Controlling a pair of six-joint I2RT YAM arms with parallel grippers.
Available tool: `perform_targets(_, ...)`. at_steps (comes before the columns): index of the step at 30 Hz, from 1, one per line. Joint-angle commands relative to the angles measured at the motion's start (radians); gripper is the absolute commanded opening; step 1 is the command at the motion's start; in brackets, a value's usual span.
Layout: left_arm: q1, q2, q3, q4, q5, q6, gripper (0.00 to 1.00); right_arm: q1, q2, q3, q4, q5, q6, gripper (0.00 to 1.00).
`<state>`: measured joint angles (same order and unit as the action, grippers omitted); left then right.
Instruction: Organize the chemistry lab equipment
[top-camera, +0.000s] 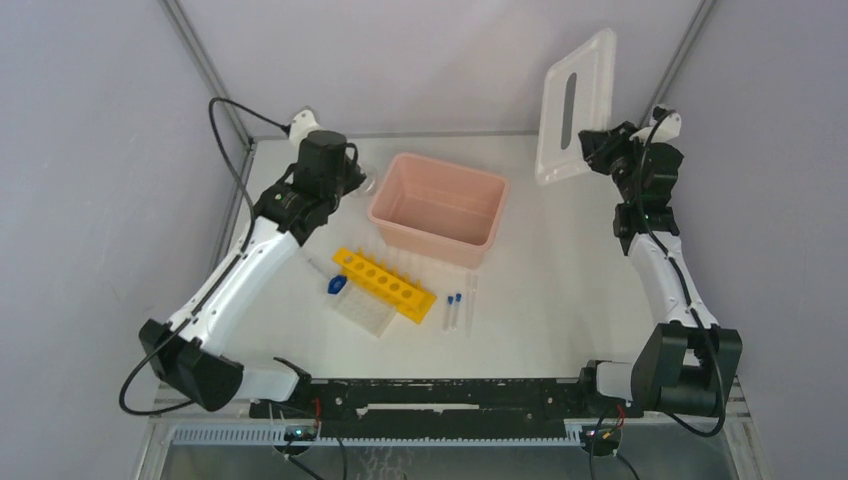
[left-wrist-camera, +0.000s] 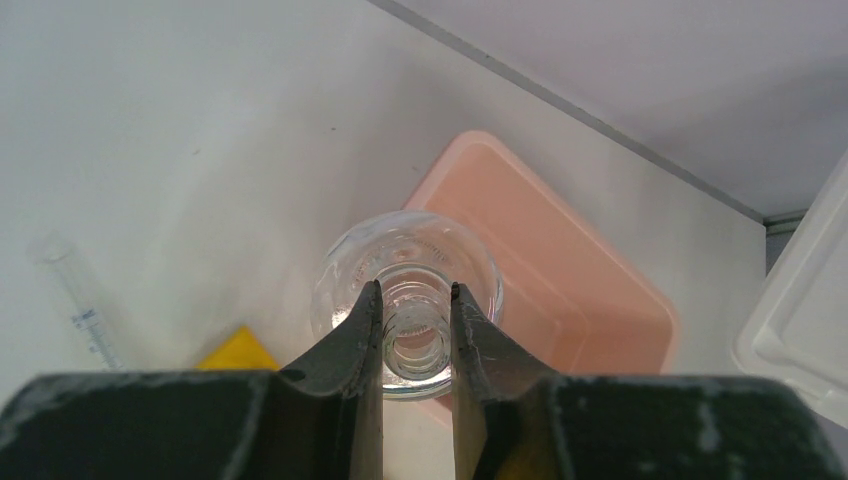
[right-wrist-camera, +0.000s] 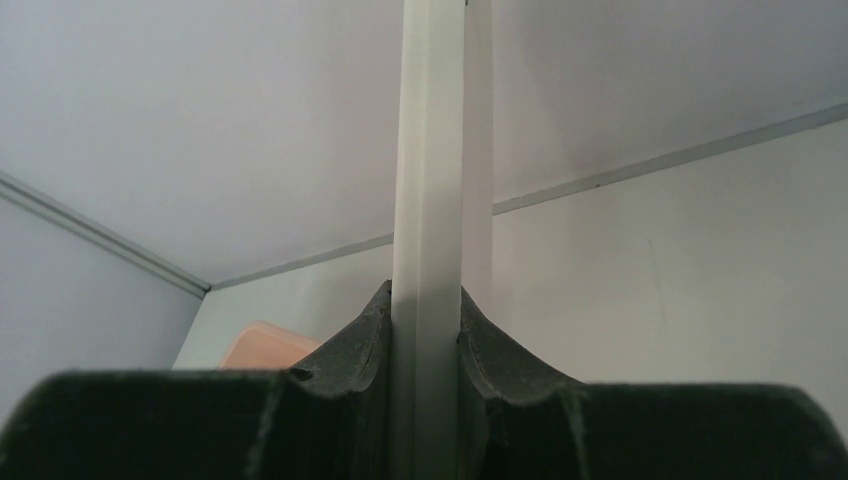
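The left gripper (left-wrist-camera: 415, 290) was clamped on the small round clear glassware (left-wrist-camera: 420, 245), with the two dark fingers pressed on both sides of its ribbed neck. The open mouth pointed back along the fingers, and the round transparent body bulged beyond the tips, so its axis ran in line with the gripper. It was at the far left part of the desk (top-camera: 560, 290), just beside the left far corner of the pink box (top-camera: 436, 243); it was held in the air, clear of the desk. The box was open, a smooth plastic tub with rounded corners. The right gripper (right-wrist-camera: 425, 290) was closed on the edge of the white lid (top-camera: 575, 105), a flat rounded rectangle with one long grey slot. The lid was held upright in the air over the far right corner. The yellow tube rack (top-camera: 385, 283) was a long bar with a row of round holes. Its long axis ran diagonally from far left to near right, in the middle of the desk. The clear gridded well plate (top-camera: 365, 312) lay just beside it on the near side. To the right, two blue-capped vials (top-camera: 450, 315) and the thin clear tube (top-camera: 470, 305) lay side by side. Their long axes ran from near to far, and the caps pointed to the far edge.
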<state>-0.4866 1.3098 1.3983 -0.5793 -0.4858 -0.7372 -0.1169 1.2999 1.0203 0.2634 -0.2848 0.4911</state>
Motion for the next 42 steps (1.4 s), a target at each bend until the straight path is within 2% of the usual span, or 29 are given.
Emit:
perform_targets(1, -0.037, 0.085, 0.131, 0.115, 0.029, 0.045, 0.00, -0.029, -0.092, -0.042, 0.134, 0.060, 0.045, 0.00)
perform_targets(10, -0.077, 0.304, 0.272, 0.164, 0.120, 0.074, 0.00, -0.047, -0.169, -0.120, 0.119, 0.122, 0.035, 0.00)
perform_targets(16, -0.085, 0.406, 0.308, 0.177, 0.166, 0.077, 0.00, -0.051, -0.198, -0.149, 0.100, 0.134, 0.036, 0.00)
perform_targets(23, -0.085, 0.553, 0.408, 0.073, 0.199, 0.092, 0.00, -0.023, -0.211, -0.200, 0.121, 0.166, 0.037, 0.00)
perform_targets(26, -0.084, 0.605, 0.444, 0.046, 0.198, 0.098, 0.00, -0.009, -0.212, -0.224, 0.137, 0.178, 0.035, 0.00)
perform_targets(36, -0.086, 0.707, 0.433, 0.080, 0.189, 0.106, 0.00, 0.003, -0.203, -0.312, 0.201, 0.173, 0.054, 0.00)
perform_targets(42, -0.099, 0.757, 0.459, 0.071, 0.139, 0.136, 0.00, 0.014, -0.185, -0.342, 0.237, 0.170, 0.070, 0.00)
